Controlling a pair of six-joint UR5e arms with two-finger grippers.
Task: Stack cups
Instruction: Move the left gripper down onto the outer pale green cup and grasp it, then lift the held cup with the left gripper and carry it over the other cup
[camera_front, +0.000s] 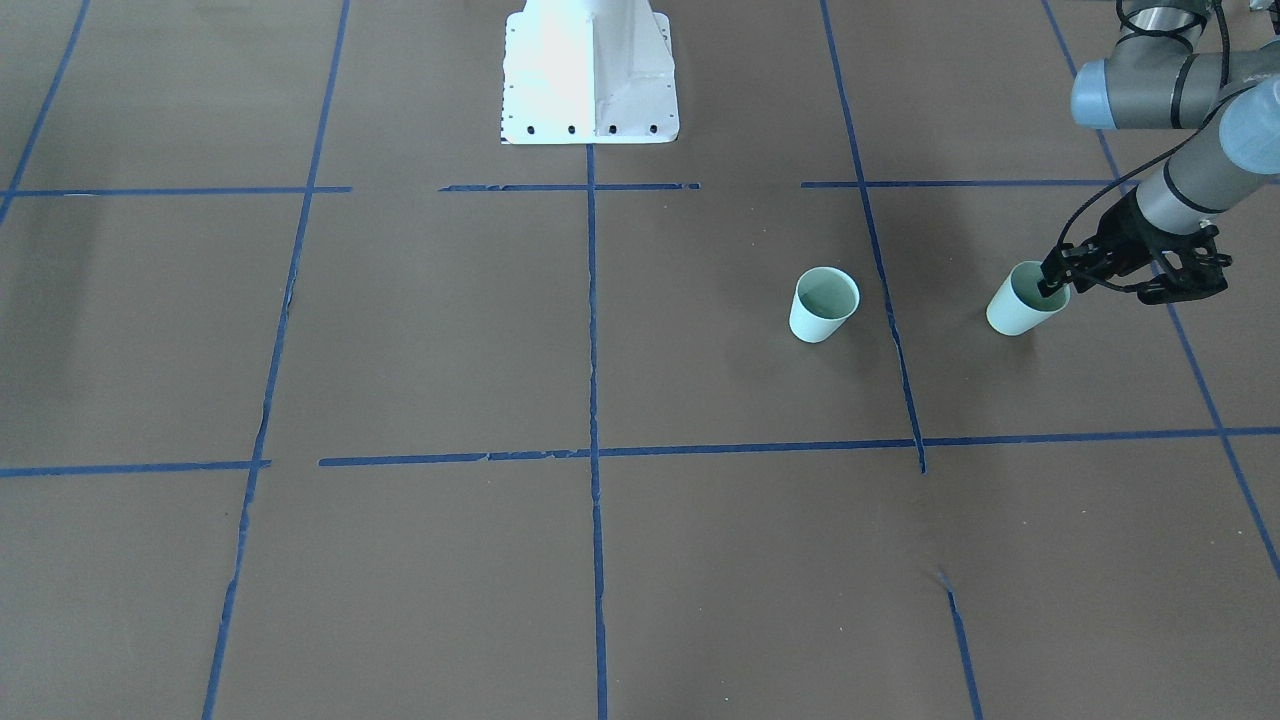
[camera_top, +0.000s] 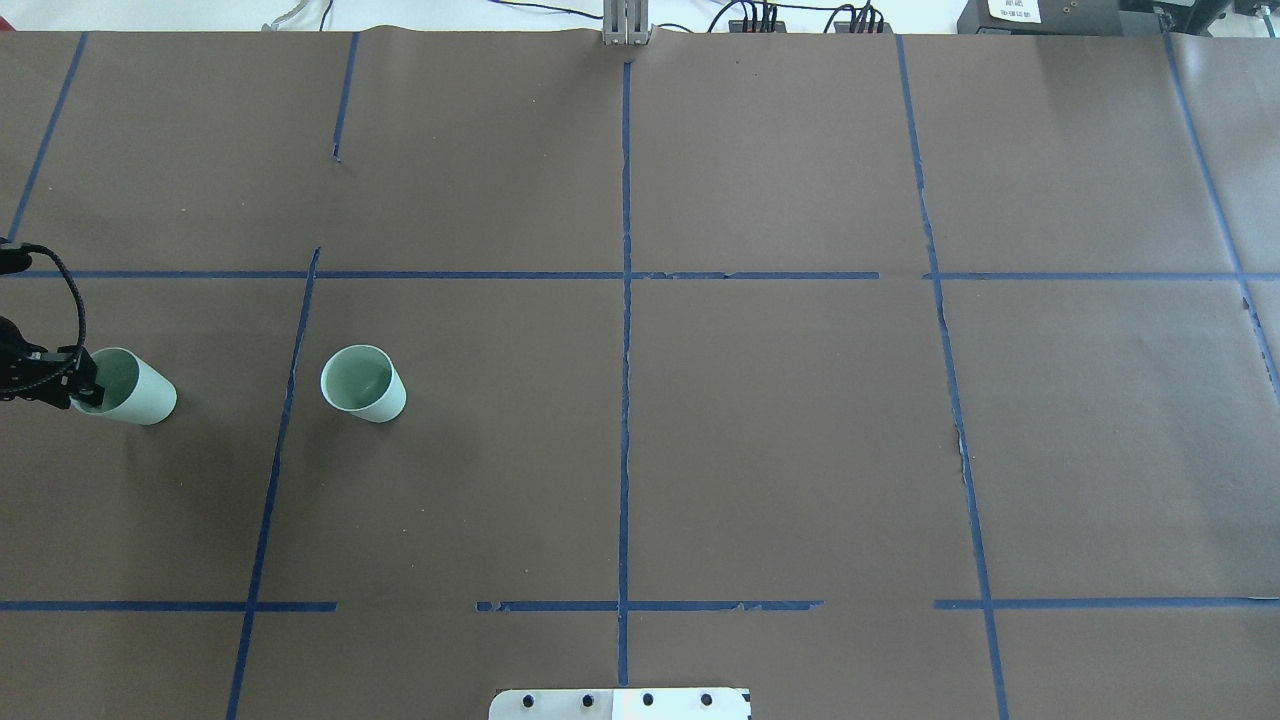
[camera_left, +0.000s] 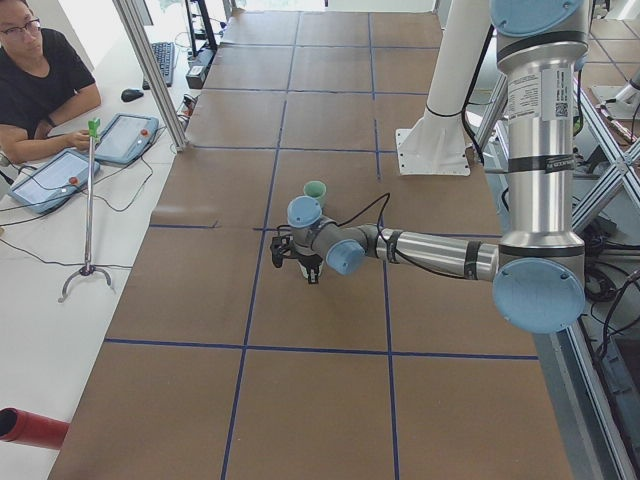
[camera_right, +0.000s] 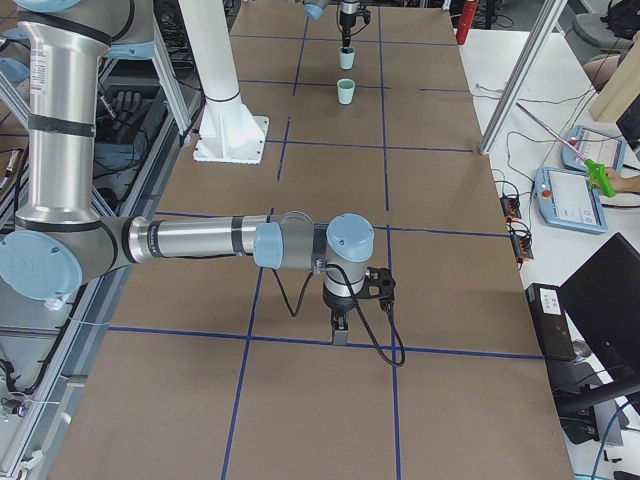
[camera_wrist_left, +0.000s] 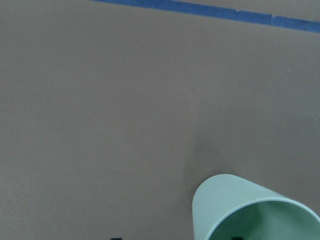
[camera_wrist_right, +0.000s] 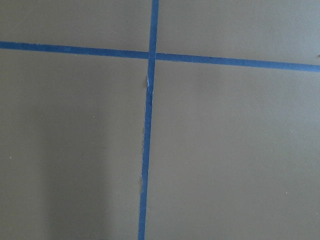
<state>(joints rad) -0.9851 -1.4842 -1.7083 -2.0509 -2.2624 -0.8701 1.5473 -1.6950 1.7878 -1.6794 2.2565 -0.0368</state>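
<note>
Across the bench (camera_front: 420, 330), front-facing view: my left tool (camera_front: 1052, 284) is at the rim of the first cup (camera_front: 1015, 312), which stands on the brown surface at my left end. The second cup (camera_front: 822, 308) stands upright near it but apart, with a blue tape line (camera_front: 885, 300) between the two.

Overhead view: the first cup is at the view's left edge with my left tool over its rim. The second cup stands mouth up on the other side of the tape line.

Left side view: my left wrist hides the first cup. The second cup shows just behind it.

Right side view: my right tool (camera_right: 340, 335) points down, high above the bench beside a tape line and well apart from both cups. I cannot tell whether its jaws are apart or together.

Left wrist view: the first cup's rim fills the lower right. The dark ends of my left tool just show at the bottom edge, one outside the wall and one inside. Jaws are apart, straddling the wall.

Right wrist view: bench surface and a tape crossing only.
</note>
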